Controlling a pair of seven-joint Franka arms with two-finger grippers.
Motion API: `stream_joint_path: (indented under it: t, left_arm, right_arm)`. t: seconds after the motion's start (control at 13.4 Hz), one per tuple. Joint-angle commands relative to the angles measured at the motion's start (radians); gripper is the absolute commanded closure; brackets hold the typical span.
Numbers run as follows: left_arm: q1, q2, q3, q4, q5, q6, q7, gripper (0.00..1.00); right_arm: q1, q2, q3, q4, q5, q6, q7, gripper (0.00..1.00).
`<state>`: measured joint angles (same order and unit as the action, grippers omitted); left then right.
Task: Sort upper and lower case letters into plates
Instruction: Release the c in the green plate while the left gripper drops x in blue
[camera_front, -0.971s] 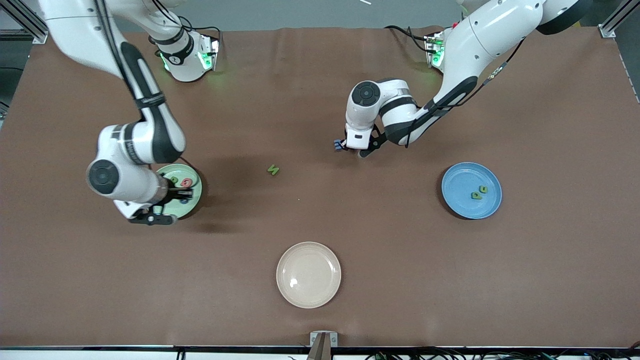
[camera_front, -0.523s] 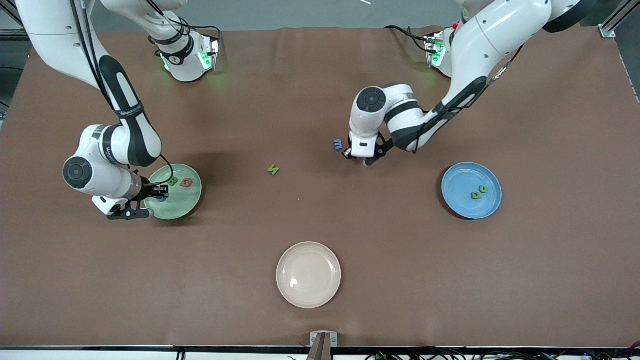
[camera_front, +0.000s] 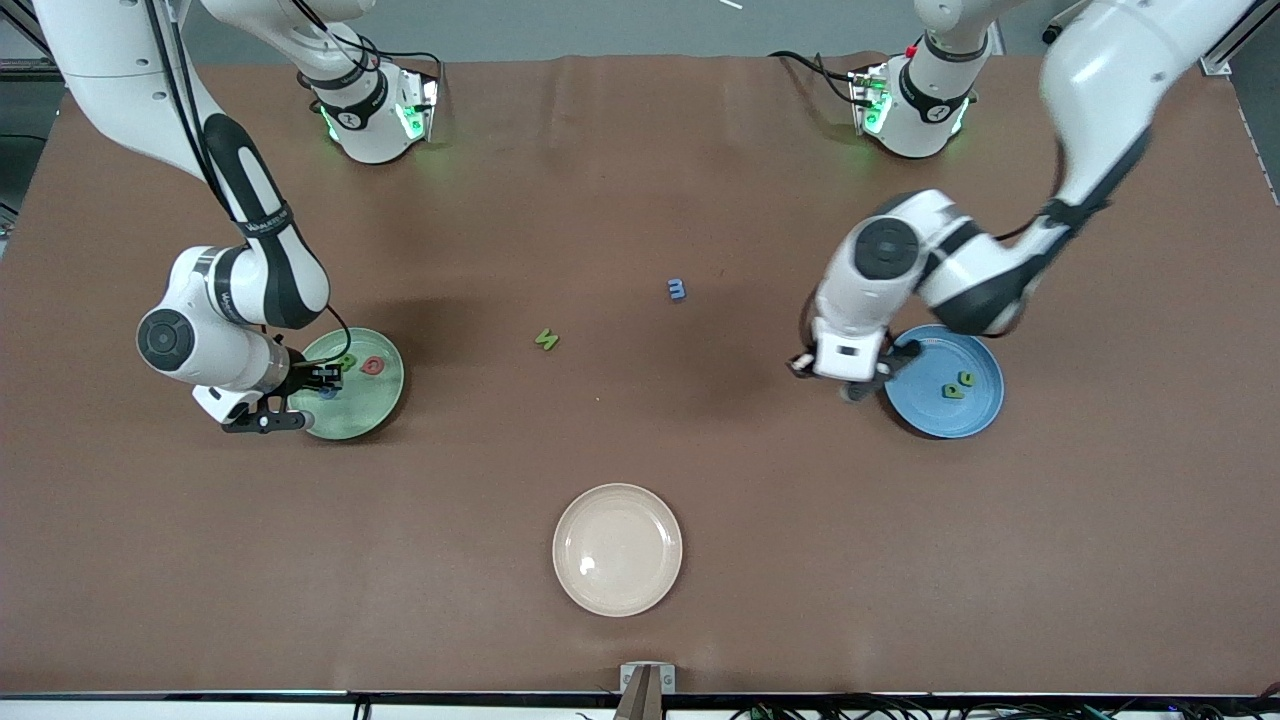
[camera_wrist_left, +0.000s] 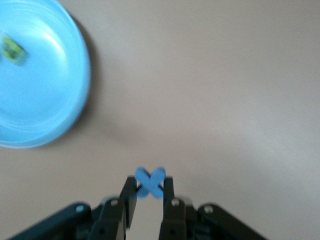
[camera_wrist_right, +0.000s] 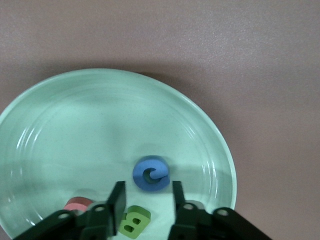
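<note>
My left gripper (camera_front: 850, 385) is shut on a blue X letter (camera_wrist_left: 150, 181) and holds it over the table just beside the mid blue plate (camera_front: 925, 415). That plate holds two green letters (camera_front: 953, 391). My right gripper (camera_wrist_right: 147, 195) is open and empty, low over the pale green plate (camera_front: 365, 410). That plate holds a blue round letter (camera_wrist_right: 151, 173), a green B (camera_wrist_right: 134, 221) and a pink-red letter (camera_front: 372, 366). A green letter (camera_front: 545, 339) and a blue letter (camera_front: 677, 289) lie loose on the table's middle.
A cream-beige plate (camera_front: 617, 600) sits empty nearer the front camera, at the table's middle. The brown table cover (camera_front: 640, 440) lies bare between the plates but for the two loose letters.
My left arm has swung from beside the loose blue letter toward the blue plate, carrying the blue X. My right gripper has drawn back a little over the green plate.
</note>
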<state>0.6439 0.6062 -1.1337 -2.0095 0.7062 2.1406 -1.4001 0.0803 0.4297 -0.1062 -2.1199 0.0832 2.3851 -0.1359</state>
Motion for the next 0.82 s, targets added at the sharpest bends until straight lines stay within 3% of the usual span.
stream_joint_path:
  t: [0.0,0.22,0.52,0.75]
  left_arm:
    - [0.178,-0.006,-0.078,-0.017,0.004,-0.057,0.204,0.9]
    - [0.291,-0.003,-0.078,-0.029,0.004,-0.057,0.416,0.9]
    - [0.35,0.041,-0.057,-0.069,0.012,-0.057,0.507,0.89]
    - [0.35,0.043,-0.015,-0.11,0.019,-0.048,0.513,0.89]
  right_arm:
    - [-0.011,-0.029,0.019,0.027,0.006,-0.08,0.015,0.0]
    - [0.056,-0.066,0.046,0.112,0.007,-0.231,0.226,0.0]
    - [0.264,-0.077,0.054,0.11,0.01,-0.216,0.62,0.0]
    - [0.393,-0.069,0.054,0.11,0.02,-0.147,0.809,0.0]
